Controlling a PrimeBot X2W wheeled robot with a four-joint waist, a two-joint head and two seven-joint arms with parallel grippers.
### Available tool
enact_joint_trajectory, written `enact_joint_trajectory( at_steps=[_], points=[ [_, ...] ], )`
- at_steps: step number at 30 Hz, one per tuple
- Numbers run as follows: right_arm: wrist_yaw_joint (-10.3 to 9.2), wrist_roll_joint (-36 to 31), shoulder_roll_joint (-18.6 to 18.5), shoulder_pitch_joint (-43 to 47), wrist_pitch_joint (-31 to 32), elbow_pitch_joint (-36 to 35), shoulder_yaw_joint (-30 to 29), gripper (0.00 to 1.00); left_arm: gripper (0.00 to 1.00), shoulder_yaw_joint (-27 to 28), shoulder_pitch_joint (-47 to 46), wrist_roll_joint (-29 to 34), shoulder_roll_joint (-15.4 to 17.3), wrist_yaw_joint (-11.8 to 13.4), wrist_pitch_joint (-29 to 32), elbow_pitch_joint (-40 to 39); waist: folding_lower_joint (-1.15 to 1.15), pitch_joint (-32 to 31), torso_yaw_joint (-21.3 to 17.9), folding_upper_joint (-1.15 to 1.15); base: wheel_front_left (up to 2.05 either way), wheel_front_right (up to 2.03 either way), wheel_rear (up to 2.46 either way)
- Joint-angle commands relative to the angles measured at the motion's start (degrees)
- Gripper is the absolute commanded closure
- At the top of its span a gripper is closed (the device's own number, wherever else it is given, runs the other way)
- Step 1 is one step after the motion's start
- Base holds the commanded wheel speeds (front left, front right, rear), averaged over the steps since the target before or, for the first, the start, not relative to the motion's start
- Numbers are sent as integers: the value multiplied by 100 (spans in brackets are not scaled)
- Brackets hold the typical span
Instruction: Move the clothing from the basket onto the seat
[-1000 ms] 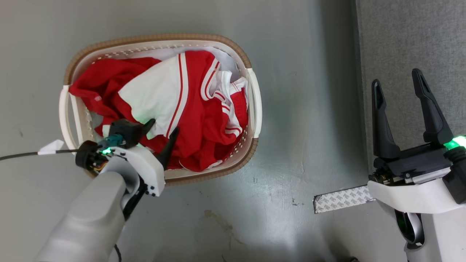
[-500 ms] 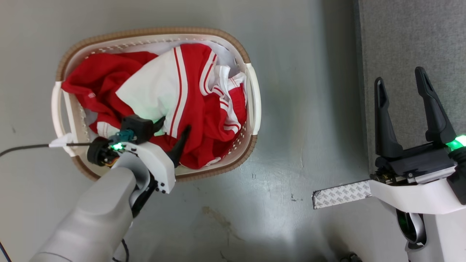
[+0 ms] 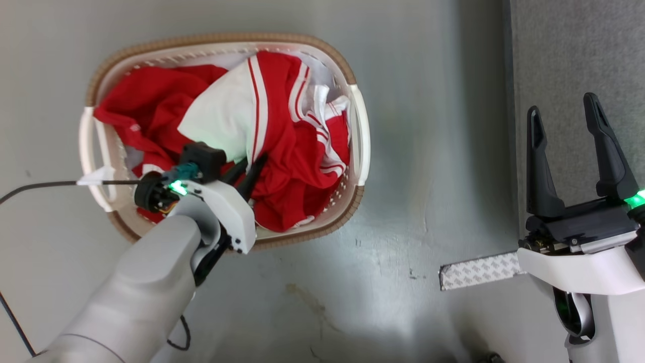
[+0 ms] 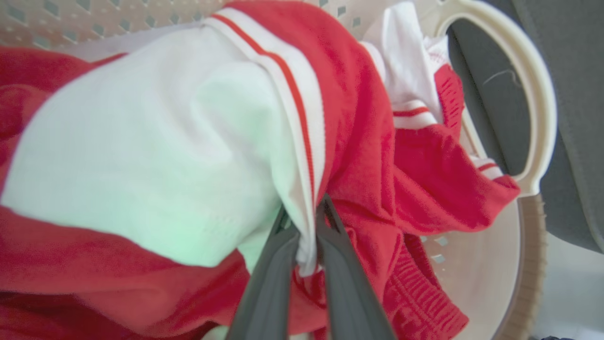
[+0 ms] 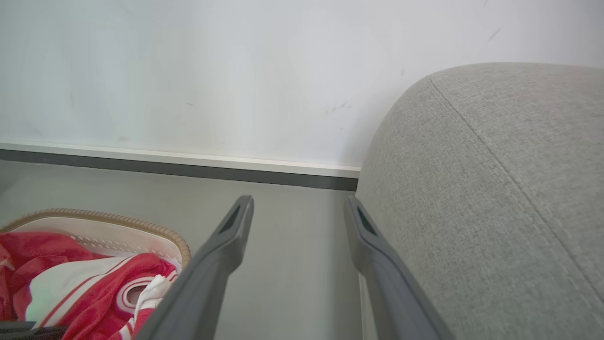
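Left hand [image 3: 254, 160] inside basket [image 3: 221, 39], pinching white-striped fold of clothing [image 3: 282, 151]; right hand [image 3: 562, 102] well right of basket, spread wide

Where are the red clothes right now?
In the head view the red clothes lie in the basket on the robot's left, pinched by the left tool.

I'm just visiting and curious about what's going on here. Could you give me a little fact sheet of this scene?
Left tool: shut on a fold of the clothing, inside the basket
Right tool: open, empty, near the seat
Clothing: red and white, heaped in the basket
Seat: grey, no clothing on the visible part
Basket: on the floor
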Motion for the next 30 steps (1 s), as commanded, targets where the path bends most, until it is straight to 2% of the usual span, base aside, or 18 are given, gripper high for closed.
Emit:
enact_joint_trajectory(
  at_steps=[1, 7, 12, 17, 23, 30],
  points=[
    [-12, 8, -13, -31, 0, 37, -5, 0, 100, 83, 15, -98, 50, 7, -1, -61, 0, -108, 53, 0, 0, 0, 0],
    [-12, 86, -15, 48, 0, 269, -66, 0, 100, 753, 547, -49, 199, 7, -1, -674, 0, -817, 184, 0, 0, 0, 0],
    [-12, 145, -13, 304, 0, 574, -82, 0, 100, 1441, 1305, 127, 311, 7, -2, -1388, 0, -1741, 305, 0, 0, 0, 0],
    [-12, 176, -15, 648, 1, 891, -11, 0, 100, 2078, 2096, 374, 286, 9, -2, -2043, 0, -2730, 391, 0, 0, 0, 0],
    [-12, 190, -15, 1137, 1, 1291, 181, 0, 100, 2494, 2909, 610, 165, 40, -3, -2714, 0, -3853, 470, 0, 0, 0, 0],
    [-12, 172, -15, 1748, 0, 1680, 410, 0, 100, 2559, 3792, 645, 151, 194, 1, -3382, 0, -5055, 502, 0, 0, 0, 0]
  ],
)
